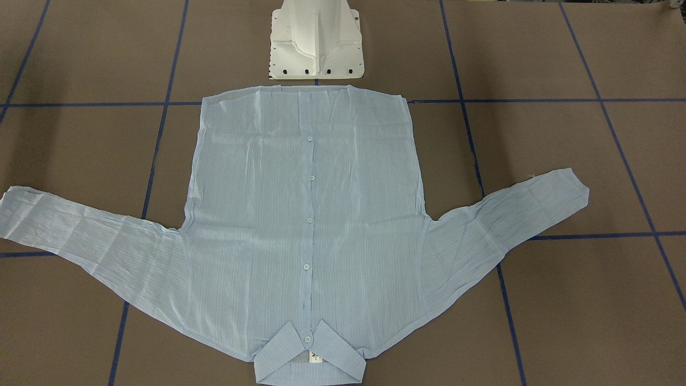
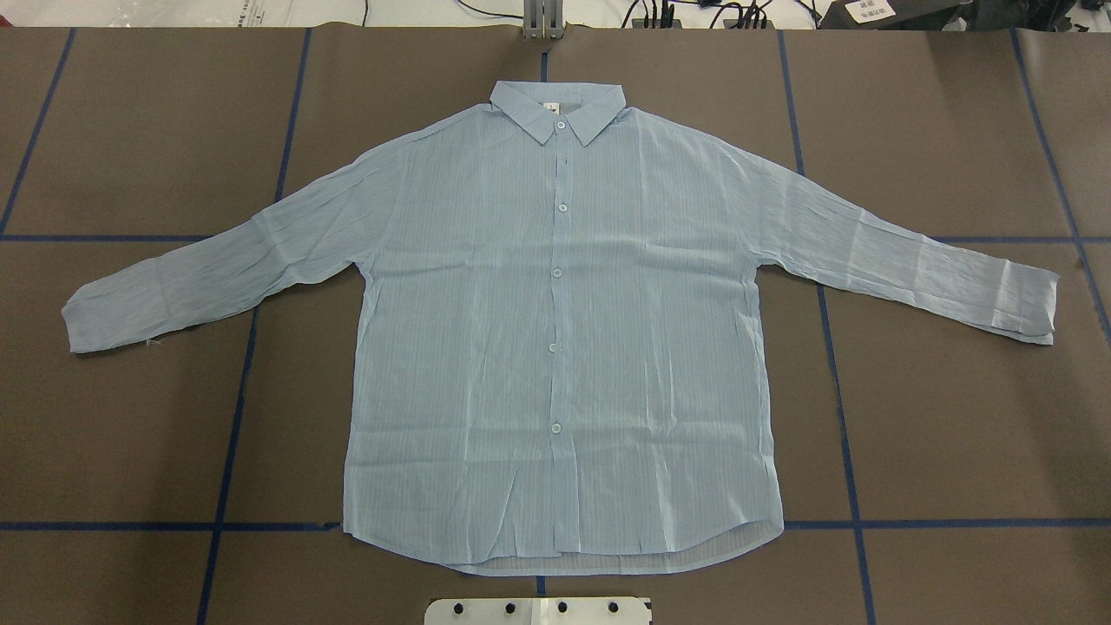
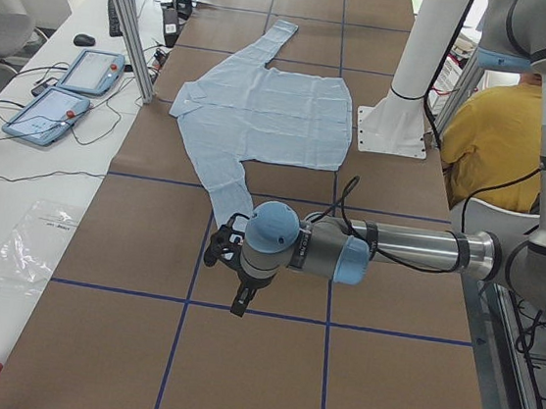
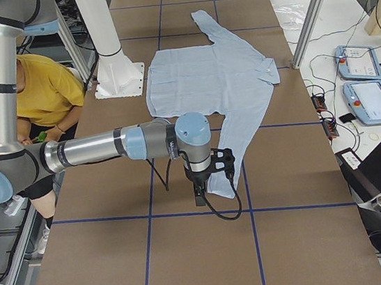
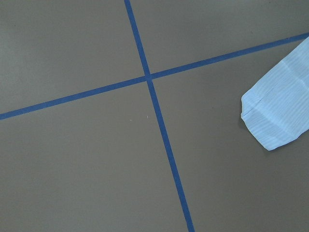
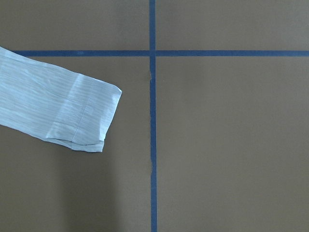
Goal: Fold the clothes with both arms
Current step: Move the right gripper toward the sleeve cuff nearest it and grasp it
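Observation:
The clothes are one light blue pinstriped button-up shirt (image 2: 555,330) lying flat and face up on the brown table, buttoned, with both sleeves spread out to the sides. Its collar (image 1: 310,359) points away from the robot. My left gripper (image 3: 239,304) hangs over the table just past the left sleeve's cuff (image 5: 277,116). My right gripper (image 4: 199,199) hangs beside the right sleeve's cuff (image 6: 82,116). Both grippers show only in the side views, so I cannot tell whether they are open or shut. Neither wrist view shows fingers.
The white pedestal base (image 1: 316,48) stands just behind the shirt's hem. Blue tape lines (image 2: 833,347) cross the table. A person in a yellow top (image 4: 43,91) sits behind the robot. Teach pendants (image 3: 69,92) and cables lie on the white bench past the table's far edge.

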Action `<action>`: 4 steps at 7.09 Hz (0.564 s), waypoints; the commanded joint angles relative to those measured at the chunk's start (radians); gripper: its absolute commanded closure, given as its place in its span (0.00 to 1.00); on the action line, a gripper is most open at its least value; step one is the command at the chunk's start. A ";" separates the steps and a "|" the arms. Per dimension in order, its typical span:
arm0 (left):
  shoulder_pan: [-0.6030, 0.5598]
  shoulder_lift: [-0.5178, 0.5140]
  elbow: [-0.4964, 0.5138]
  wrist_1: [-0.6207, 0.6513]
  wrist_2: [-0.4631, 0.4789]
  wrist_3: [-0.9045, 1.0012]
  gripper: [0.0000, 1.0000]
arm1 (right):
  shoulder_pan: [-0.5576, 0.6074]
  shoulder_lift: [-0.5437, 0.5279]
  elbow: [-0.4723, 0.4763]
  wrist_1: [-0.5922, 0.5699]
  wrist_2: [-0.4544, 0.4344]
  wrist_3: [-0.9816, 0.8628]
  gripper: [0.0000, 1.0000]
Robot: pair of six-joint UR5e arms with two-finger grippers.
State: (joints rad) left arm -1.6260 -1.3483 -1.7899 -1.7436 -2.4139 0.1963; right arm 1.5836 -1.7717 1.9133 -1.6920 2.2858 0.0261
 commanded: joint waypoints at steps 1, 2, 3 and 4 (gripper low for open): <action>0.000 0.003 -0.012 -0.074 0.051 0.002 0.00 | -0.001 0.000 -0.002 0.000 -0.002 0.000 0.00; 0.000 0.003 -0.014 -0.120 0.067 0.002 0.00 | -0.001 0.000 -0.002 0.000 0.000 0.002 0.00; 0.002 -0.002 -0.029 -0.123 0.067 0.000 0.00 | -0.001 0.004 0.000 0.000 0.000 0.008 0.00; 0.002 -0.015 -0.032 -0.178 0.065 -0.005 0.00 | -0.002 0.026 0.006 0.003 0.000 0.009 0.00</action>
State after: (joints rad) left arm -1.6251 -1.3516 -1.8143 -1.8705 -2.3512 0.1959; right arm 1.5826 -1.7641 1.9137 -1.6913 2.2855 0.0318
